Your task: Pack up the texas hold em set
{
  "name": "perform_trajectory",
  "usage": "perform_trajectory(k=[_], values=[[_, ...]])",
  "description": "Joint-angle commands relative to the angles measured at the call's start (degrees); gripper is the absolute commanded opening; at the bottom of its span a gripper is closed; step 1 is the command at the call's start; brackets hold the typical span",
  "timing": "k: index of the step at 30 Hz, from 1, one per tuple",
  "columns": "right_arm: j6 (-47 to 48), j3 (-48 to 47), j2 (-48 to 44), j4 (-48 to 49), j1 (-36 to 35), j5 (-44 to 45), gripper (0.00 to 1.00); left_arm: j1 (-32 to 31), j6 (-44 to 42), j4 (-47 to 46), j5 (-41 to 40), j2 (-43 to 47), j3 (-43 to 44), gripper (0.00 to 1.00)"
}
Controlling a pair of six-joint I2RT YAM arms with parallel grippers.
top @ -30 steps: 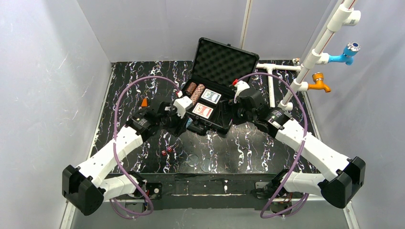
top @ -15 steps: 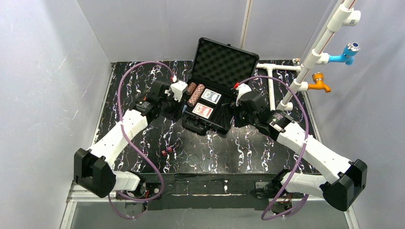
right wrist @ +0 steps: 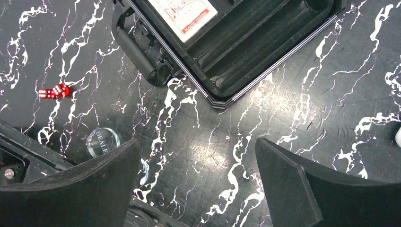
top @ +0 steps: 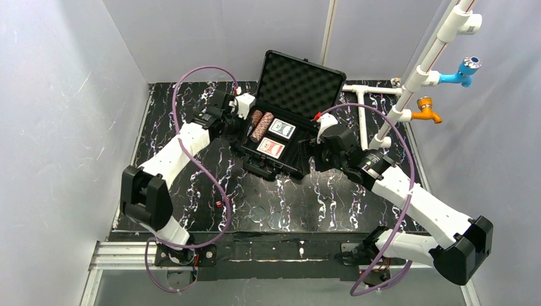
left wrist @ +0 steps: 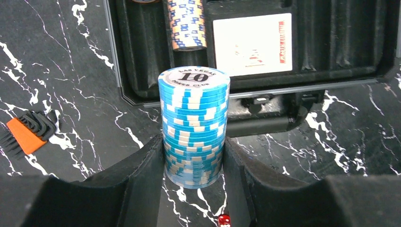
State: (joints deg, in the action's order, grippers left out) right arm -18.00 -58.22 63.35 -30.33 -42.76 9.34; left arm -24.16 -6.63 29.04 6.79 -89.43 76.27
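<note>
Blue chip stack (left wrist: pixel 194 125) sits clamped within the left end effector (left wrist: pixel 194 158).

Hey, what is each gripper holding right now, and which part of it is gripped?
The left gripper holds a stack of blue chips, clamped across its sides at the end nearest the wrist. The right gripper is open and holds nothing.

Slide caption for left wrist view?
Left pincer holding a blue chip stack near the open black case.
</note>
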Motion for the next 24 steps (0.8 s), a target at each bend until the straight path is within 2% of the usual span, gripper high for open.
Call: perform_trajectory(k=[1,12,24], values=[[0.16,1.02,-1.73,1.41,0.14,0.85,0.98,1.55,-1.85,-0.29,-1.60,-4.24,5.36,0.00],[-0.37,2.80,-2.98,1.45,0.15,1.20,0.98,2.61,-2.90,2.83,-4.24,-17.96,15.39,0.00],[-0.55,3.28,-2.83,1.37,0.14,1.95,0.98,2.97,-2.13,3.13,-6.00,-23.86,19.40,0.00]])
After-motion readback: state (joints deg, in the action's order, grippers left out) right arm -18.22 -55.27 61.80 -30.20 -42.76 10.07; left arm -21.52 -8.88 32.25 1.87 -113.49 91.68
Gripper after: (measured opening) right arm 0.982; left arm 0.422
